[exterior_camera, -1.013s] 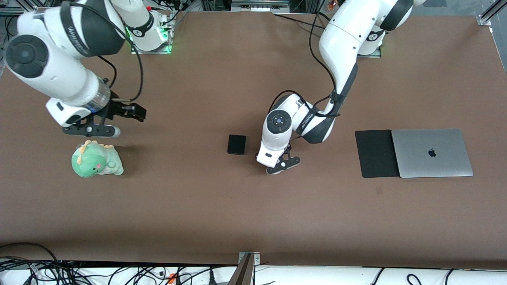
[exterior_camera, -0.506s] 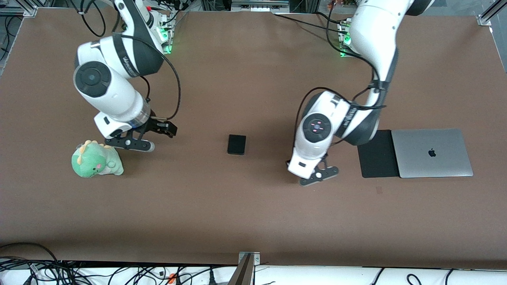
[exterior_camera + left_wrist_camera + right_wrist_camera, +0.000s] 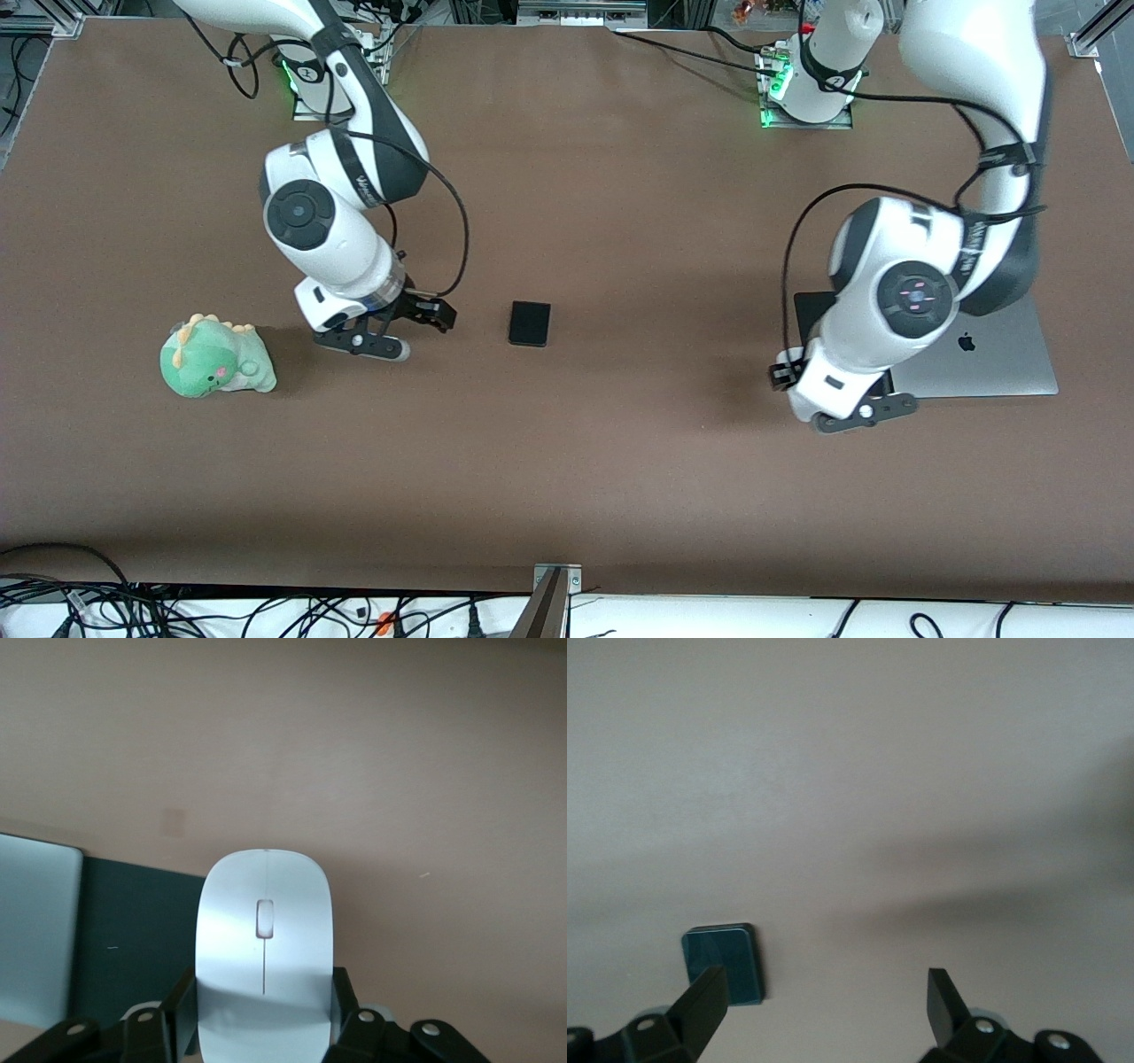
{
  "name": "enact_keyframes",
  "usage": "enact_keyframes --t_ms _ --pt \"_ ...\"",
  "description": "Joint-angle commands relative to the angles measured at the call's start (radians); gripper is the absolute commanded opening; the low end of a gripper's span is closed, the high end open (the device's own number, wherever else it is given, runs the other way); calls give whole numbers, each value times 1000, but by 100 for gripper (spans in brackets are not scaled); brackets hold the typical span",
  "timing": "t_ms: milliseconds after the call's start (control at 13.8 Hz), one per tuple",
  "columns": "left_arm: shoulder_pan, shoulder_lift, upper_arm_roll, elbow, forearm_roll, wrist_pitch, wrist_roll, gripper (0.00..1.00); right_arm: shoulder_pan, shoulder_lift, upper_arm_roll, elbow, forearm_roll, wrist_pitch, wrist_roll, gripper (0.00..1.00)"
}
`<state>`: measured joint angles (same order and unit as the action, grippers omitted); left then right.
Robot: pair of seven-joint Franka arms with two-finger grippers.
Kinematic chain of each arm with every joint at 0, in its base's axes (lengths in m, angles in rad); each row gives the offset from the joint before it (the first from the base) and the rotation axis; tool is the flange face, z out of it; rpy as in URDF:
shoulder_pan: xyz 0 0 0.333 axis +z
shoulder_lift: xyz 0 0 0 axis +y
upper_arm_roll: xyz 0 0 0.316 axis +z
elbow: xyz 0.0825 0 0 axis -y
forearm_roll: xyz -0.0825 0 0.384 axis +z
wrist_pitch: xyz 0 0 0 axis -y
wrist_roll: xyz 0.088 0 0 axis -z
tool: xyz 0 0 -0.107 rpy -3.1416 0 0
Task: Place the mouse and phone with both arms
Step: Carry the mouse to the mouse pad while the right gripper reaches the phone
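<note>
I have the mouse [image 3: 264,943] pinched between the left gripper [image 3: 264,1028] fingers, up in the air over the mouse pad [image 3: 133,939] edge beside the laptop [image 3: 974,346], which I judge is its drop spot. The phone [image 3: 529,323] lies flat mid-counter [image 3: 620,487], and my right gripper [image 3: 824,1001], fingers spread wide, hangs just beside it for the pickup.
</note>
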<state>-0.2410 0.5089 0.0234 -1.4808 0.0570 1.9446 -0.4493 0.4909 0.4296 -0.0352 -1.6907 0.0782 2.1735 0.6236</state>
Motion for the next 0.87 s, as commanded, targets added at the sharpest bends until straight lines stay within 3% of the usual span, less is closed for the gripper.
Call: enact_keyframes --t_ms 0,145,434,796 --pt "83 -173 -20 -273 7 115 159 57 50 37 -3 2 17 67 48 100" --pt "132 -219 -20 -404 9 226 245 57 80 67 -5 3 17 113 60 100" --pt "143 -187 -19 -584 7 442 274 57 144 144 -8 13 3 199 148 100" --pt "161 -99 -17 -641 14 591 274 57 207 210 -12 16 -89 264 254 100"
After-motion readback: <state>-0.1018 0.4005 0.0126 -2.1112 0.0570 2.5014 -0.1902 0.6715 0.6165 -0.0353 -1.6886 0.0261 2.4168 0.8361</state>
